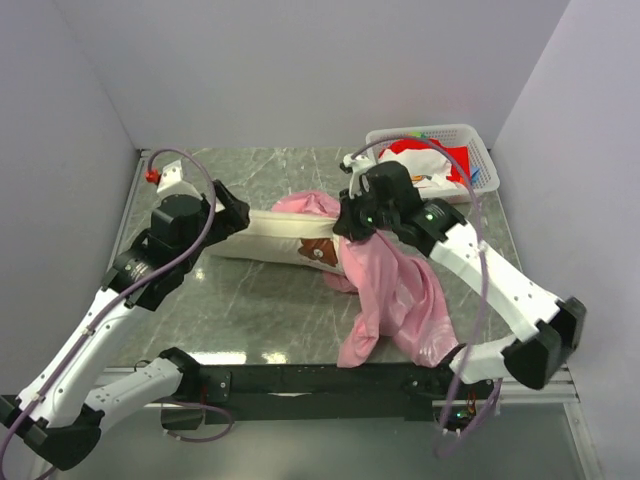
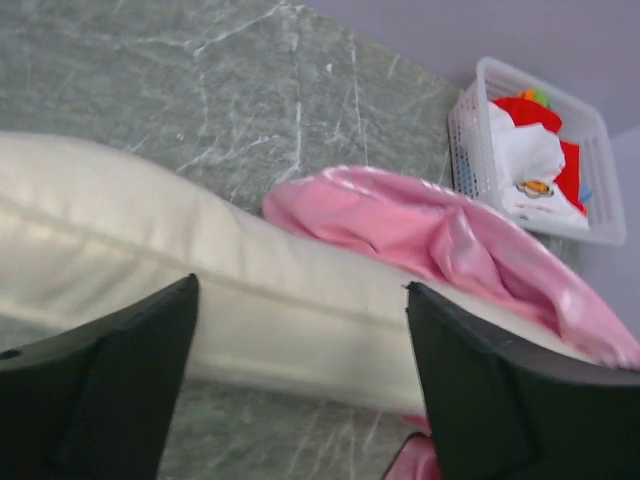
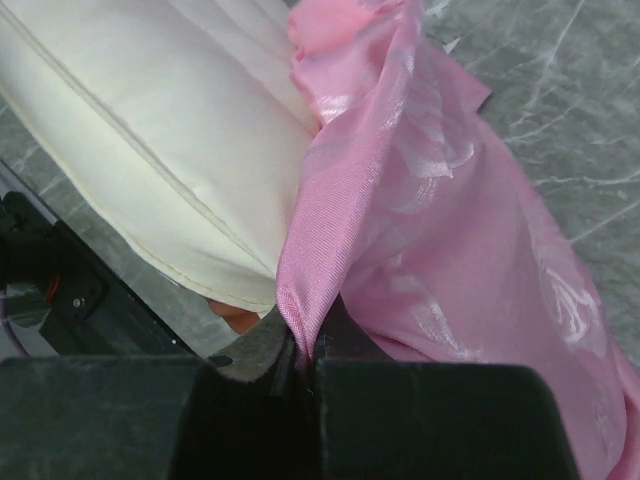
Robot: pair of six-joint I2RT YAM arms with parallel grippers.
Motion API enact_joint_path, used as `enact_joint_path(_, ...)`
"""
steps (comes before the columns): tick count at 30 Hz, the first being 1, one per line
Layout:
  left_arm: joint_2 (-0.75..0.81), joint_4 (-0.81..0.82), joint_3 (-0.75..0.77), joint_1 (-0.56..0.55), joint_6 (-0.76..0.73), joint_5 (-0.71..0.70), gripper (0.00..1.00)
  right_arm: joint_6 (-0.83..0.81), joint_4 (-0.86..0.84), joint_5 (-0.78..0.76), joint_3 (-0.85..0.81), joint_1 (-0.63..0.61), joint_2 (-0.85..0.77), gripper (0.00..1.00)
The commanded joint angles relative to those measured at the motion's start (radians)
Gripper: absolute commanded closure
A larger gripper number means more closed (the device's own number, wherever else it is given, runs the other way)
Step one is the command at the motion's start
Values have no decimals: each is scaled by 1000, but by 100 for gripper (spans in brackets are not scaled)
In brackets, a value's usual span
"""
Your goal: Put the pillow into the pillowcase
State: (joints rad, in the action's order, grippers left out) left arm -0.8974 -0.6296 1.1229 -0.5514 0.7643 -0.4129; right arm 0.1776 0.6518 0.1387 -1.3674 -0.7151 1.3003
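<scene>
top external view, left to right: the left pincer (image 1: 228,220) stands wide open at the left end of the pillow (image 1: 285,240), its fingers (image 2: 120,390) astride the cream cloth and gripping nothing that i can see. the pillow lies across the table (image 1: 250,320), mostly bare. the pillowcase (image 1: 395,290) only bunches round its right end, and the right pincer (image 1: 350,222) is clamped on the pink hem. early going, i judge: nearly the whole length is left to sleeve.

left arm (image 1: 100,320) bent | left pincer (image 2: 300,290) spread wide | right arm (image 1: 490,270) bent | right pincer (image 3: 305,352) clamped on pillowcase (image 3: 450,250)
</scene>
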Motion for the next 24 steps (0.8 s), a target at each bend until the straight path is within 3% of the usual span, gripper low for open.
enact_joint_path(1, -27, 102, 61, -7, -144, 146, 2, -7, -150, 177, -65, 69, 83, 100)
enact_joint_path(4, -67, 110, 52, -45, -177, 191, 1, 14, -172, 231, -76, 120, 123, 100)
enact_joint_path(9, -135, 82, 66, -93, -114, 38, 1, 14, -172, 236, -85, 132, 146, 100)
enact_joint_path(14, -193, 67, 57, -104, 198, -101, 7, 16, -164, 245, -94, 143, 157, 100)
enact_joint_path(16, -196, 183, 3, -102, 294, -157, 7, 16, -161, 248, -101, 144, 157, 100)
enact_joint_path(20, -273, 228, 20, -104, 402, -210, 10, 16, -149, 252, -101, 149, 151, 100)
enact_joint_path(23, -336, 287, 40, -104, 392, -202, 20, 20, -146, 262, -101, 152, 149, 100)
enact_joint_path(24, -357, 281, 51, -104, 391, -205, 42, 25, -146, 266, -110, 155, 151, 100)
